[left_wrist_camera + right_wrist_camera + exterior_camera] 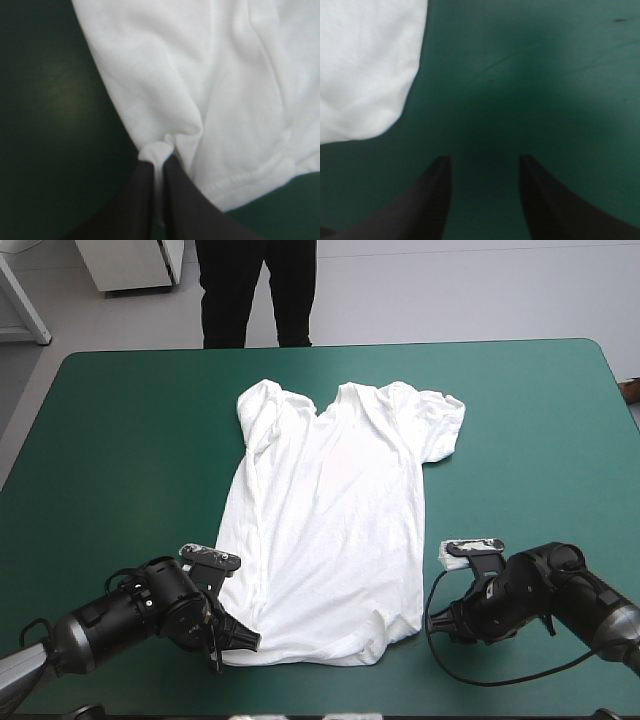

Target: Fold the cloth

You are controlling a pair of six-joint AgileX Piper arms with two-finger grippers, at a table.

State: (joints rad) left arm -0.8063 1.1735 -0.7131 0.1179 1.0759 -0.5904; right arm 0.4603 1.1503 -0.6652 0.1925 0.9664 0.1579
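Left gripper [159, 161] clamped on T-shirt [330, 510] at near hem corner. Right gripper [482, 160], fingers apart, over bare teal-green cover [545, 75]; other hem corner just beside it. Collar lies far.

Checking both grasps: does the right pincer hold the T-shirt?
No, the right pincer stands open over teal-green cover, the T-shirt beside it.

The tabletop [540, 440] in front of me wears a teal-green cover with rounded far corners, evenly lit. Near my left wrist a dull pale sheen [62, 90] lies on it. Beyond the far edge I see a pale grey floor [450, 290], a white cabinet [135, 265] at the far left, and a slanted white frame [22, 305] beside it.
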